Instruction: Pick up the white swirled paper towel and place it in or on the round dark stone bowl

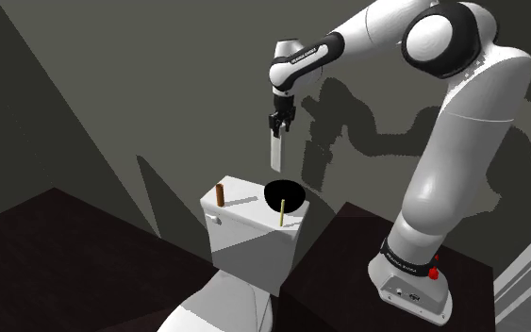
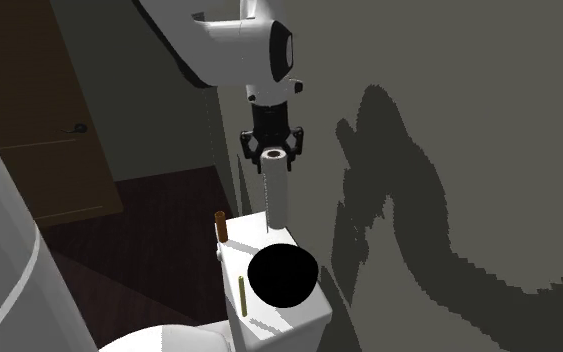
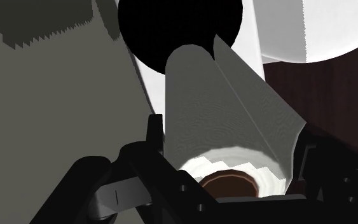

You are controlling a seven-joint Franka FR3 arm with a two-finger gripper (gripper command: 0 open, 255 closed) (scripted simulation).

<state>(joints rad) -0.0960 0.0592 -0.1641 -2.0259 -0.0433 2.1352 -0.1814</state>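
A: Hand (image 1: 280, 125) state?
B: Clamped on the top end of the paper towel roll (image 1: 276, 151). Roll hangs upright in the air.
A: And the bowl (image 1: 284, 195)?
B: On the toilet tank (image 1: 244, 240) lid, below the roll, not touching.

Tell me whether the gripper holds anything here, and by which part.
Yes: the gripper is shut on the white paper towel roll, clasping its upper end at the sides, so the roll hangs upright above the dark bowl.
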